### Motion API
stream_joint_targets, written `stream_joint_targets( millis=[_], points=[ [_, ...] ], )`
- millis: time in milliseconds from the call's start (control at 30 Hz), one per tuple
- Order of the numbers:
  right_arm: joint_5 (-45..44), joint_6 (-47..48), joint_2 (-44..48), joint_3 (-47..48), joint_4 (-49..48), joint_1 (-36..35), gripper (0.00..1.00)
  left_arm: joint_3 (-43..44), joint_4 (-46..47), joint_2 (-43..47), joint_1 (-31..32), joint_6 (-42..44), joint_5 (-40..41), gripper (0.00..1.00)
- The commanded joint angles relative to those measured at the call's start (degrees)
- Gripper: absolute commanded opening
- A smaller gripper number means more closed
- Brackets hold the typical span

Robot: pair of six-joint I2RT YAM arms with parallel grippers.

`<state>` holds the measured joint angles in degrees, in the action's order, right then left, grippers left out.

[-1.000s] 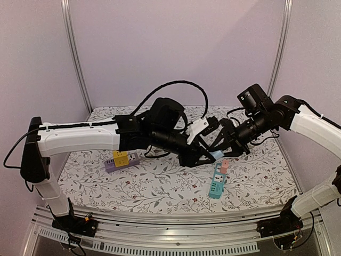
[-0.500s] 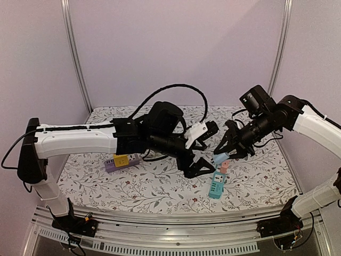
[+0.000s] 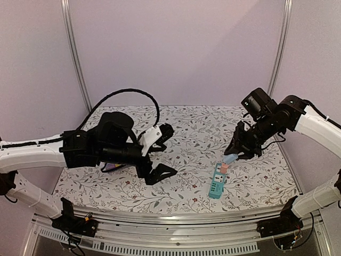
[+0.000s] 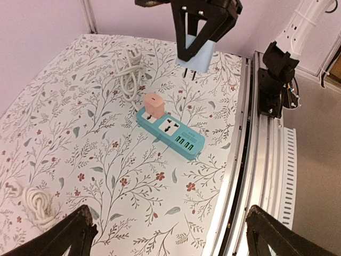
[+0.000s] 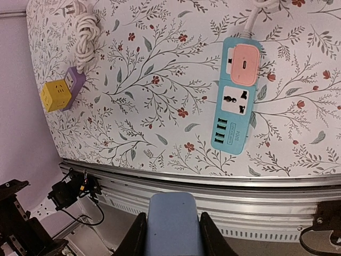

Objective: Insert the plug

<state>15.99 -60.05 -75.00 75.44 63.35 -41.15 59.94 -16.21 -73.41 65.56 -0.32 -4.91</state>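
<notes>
My left gripper (image 3: pixel 164 151) has let go and backed off, jaws wide. My right gripper (image 3: pixel 239 151) alone clamps the plug (image 3: pixel 230 158), held well above the strip (image 3: pixel 216 185).

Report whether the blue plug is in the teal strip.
Out: the blue plug hangs in the right gripper above the teal strip, prongs bare.

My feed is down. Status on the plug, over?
Left gripper open, empty. Right gripper shut on blue plug, aloft well clear of teal strip, not inserted. Pink adapter on strip; socket beside it free.
</notes>
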Motion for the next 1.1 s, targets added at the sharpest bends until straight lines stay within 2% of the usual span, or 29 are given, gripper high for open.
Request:
stream_joint_targets(
  millis=[0,167,600,733,867,1067],
  points=[
    [-6.96,-2.42,-1.84,-0.43,2.19,-0.49,0.0,-5.07,-5.13,7.13,0.71,-2.38,9.08,1.0],
    [-12.01,-2.63,-6.68,0.61,5.44,-1.62,0.0,-10.59,-9.11,15.7,0.63,-3.6,16.46,1.0],
    [-15.64,-4.15,-19.57,3.51,3.36,-4.9,0.0,-20.0,-19.87,37.11,0.62,-12.81,30.91,0.99],
    [-15.71,-4.52,-21.8,3.55,2.71,-5.15,0.0,-22.73,-19.54,43.78,0.62,-14.67,31.88,1.0],
    [-18.27,-4.55,-23.73,3.75,3.07,-5.23,0.0,-23.5,-19.26,47.01,0.62,-14.85,34.79,1.0],
    [-19.3,-3.79,-24.96,3.11,2.81,-5.33,0.0,-23.55,-19.45,46.38,0.71,-14.52,35.88,1.0]
  ],
)
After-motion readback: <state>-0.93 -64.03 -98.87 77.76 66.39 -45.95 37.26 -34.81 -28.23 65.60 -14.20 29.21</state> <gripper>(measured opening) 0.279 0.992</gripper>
